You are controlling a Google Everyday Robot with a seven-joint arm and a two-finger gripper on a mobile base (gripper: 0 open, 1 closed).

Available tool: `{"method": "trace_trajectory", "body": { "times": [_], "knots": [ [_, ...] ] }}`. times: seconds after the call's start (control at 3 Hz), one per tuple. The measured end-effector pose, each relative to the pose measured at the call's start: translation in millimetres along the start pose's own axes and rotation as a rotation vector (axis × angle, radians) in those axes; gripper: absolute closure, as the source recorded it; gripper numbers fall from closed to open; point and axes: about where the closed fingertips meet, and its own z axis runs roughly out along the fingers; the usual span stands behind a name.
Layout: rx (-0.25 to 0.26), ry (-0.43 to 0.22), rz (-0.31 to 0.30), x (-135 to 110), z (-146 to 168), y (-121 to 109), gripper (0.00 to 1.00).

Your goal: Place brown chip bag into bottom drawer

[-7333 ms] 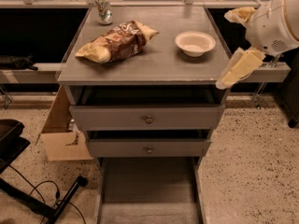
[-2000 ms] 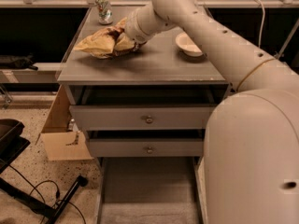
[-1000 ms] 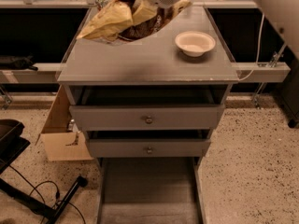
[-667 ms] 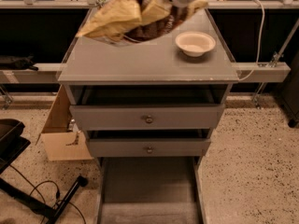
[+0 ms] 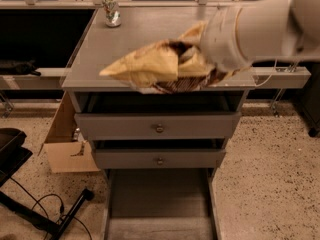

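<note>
The brown chip bag [image 5: 150, 68] hangs in the air in front of the cabinet's top front edge, its pale yellow end pointing left and its dark brown middle showing underneath. My gripper [image 5: 201, 66] is shut on the bag's right part, at the end of the big white arm that reaches in from the upper right; the bag and wrist cover most of it. The bottom drawer [image 5: 160, 206] is pulled open at the foot of the cabinet, well below the bag, and its grey floor is bare.
A small patterned can [image 5: 111, 10] stands at the back left of the cabinet top [image 5: 125, 44]. Two knob-fronted drawers [image 5: 159, 128] sit above the open one. A cardboard box [image 5: 65, 146] and a black stand with cables [image 5: 30, 209] are on the floor at left.
The bag has been picked up off the cabinet top and carried forward toward the front edge. The arm now fills the upper right and hides the white bowl.
</note>
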Motion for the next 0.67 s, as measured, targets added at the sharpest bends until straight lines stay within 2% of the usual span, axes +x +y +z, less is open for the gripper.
{"method": "trace_trajectory", "body": {
  "times": [0.33, 0.67],
  "knots": [
    [-0.019, -0.056, 0.08, 40, 22, 62, 1.0],
    [-0.084, -0.108, 0.317, 124, 31, 171, 1.0]
  ]
}}
